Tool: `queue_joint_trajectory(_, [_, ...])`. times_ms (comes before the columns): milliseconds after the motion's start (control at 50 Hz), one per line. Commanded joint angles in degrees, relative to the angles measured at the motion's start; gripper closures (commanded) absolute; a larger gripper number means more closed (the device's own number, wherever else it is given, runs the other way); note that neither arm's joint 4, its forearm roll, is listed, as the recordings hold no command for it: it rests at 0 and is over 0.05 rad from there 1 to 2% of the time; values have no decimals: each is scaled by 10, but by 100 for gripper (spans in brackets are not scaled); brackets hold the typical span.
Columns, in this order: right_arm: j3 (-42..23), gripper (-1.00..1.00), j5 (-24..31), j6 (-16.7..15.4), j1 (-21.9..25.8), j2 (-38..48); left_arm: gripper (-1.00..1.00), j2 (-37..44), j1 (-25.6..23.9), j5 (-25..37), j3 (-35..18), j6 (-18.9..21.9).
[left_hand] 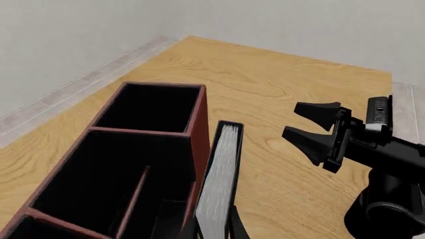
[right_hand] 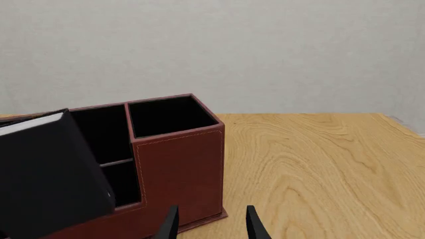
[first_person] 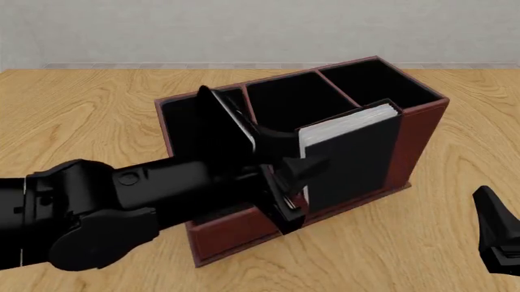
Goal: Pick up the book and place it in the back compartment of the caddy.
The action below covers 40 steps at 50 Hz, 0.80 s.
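My left gripper (first_person: 291, 182) is shut on the book (first_person: 354, 161), a black hardcover with white page edges. The book is held upright and slightly tilted against the outside of the near long wall of the reddish-brown caddy (first_person: 418, 140). In the left wrist view the book (left_hand: 219, 184) stands just outside the caddy's red wall (left_hand: 199, 144). Beyond that wall lies the black-lined back compartment (left_hand: 99, 179) with its thin divider bar, next to the tall cell (left_hand: 149, 107). My right gripper (first_person: 495, 234) hangs open and holds nothing, off to the right of the caddy near the table's front edge.
The wooden table (first_person: 73, 115) stretches around the caddy, with a pale wall behind it. The left arm's black body (first_person: 122, 207) covers the caddy's low near-left part in the front view. The right arm (left_hand: 391, 164) stands to the book's right.
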Motion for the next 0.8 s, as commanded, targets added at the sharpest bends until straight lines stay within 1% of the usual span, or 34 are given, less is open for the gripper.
queue_joint_trajectory(20, [0,-100,-1,0,0,1,100,-31,11,18,-7,17])
queue_joint_trajectory(180, [2,-100,-5,0,0,3,100,-42,21,38,-16,22])
queue_joint_trajectory(300, [1,-100,-3,0,0,2,100,-24,30,33,-18,27])
queue_joint_trajectory(460, [1,-100,-2,0,0,1,100,-19,58,43,-31,35])
queue_joint_trajectory(660, [1,-100,-1,0,0,0,100,16,72,20,-28,41])
queue_joint_trajectory(800, [0,-100,1,0,0,-1,100,41,81,17,-42,45])
